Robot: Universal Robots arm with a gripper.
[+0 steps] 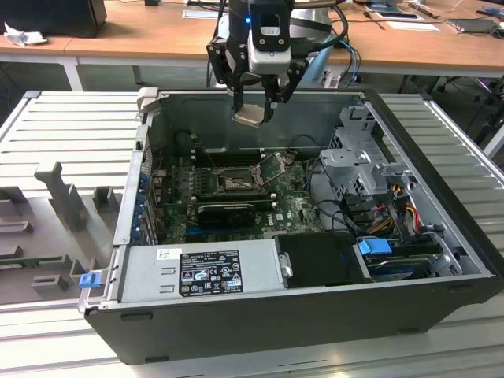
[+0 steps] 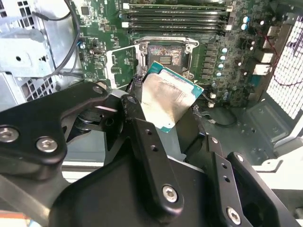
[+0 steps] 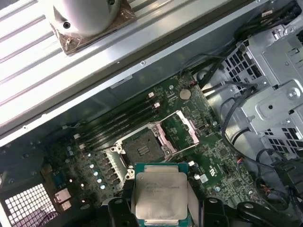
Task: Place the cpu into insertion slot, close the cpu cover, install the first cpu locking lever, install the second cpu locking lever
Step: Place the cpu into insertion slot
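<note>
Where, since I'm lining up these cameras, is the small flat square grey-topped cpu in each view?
Exterior view: the grey-topped cpu hangs in the gripper above the open dark computer case, higher than the square black insertion slot.
Second wrist view: cpu tilted in the gripper, near the insertion slot.
First wrist view: cpu in the gripper, beside the insertion slot.
Shared landmark: the insertion slot.

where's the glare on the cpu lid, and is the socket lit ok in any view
In the second wrist view a bright reflection washes out the cpu lid; in the first wrist view the lid is evenly lit and the insertion slot shows without heavy shadow; in the exterior view the slot lies in the dim interior of the case.
</note>
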